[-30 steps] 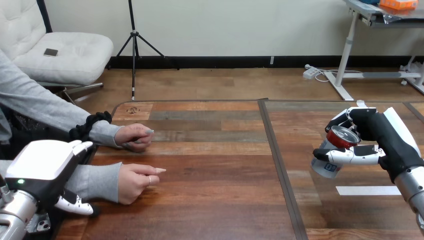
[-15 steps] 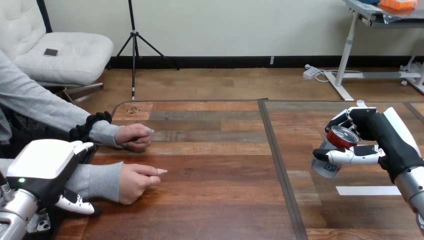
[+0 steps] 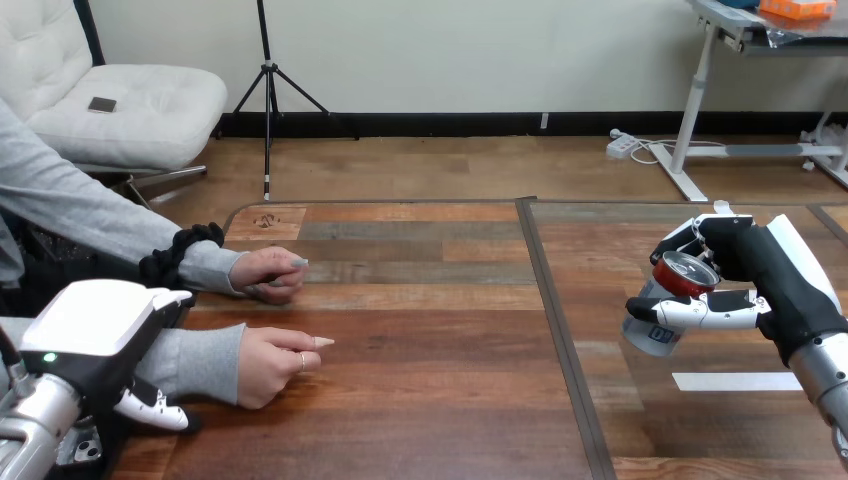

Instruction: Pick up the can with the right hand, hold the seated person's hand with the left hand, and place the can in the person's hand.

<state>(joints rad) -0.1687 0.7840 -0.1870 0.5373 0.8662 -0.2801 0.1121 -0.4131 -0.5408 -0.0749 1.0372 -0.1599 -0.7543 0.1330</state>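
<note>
Wooden table (image 3: 430, 410) spans the lower part of my head view. The left hand (image 3: 95, 335) sits at the near left corner, white shell upward, over the grey-sleeved forearm (image 3: 195, 362) that the seated person rests on the table. I cannot tell whether this hand grips the sleeve or merely lies over it.

The right hand (image 3: 775, 275) is at the table's right side, well apart from the person. Its fingers (image 3: 676, 238) curl round the far side of the can (image 3: 650, 338) and its thumb (image 3: 705, 312) crosses the near side, so the can is clamped between them. The can is tilted, red top up and toward the palm, base toward the table's middle.

The person's nearer hand (image 3: 272, 362) lies loosely curled on the wood, one finger pointing right. The person's farther hand (image 3: 268, 272) rests just beyond it. A white strip (image 3: 735, 381) lies on the table near the can
</note>
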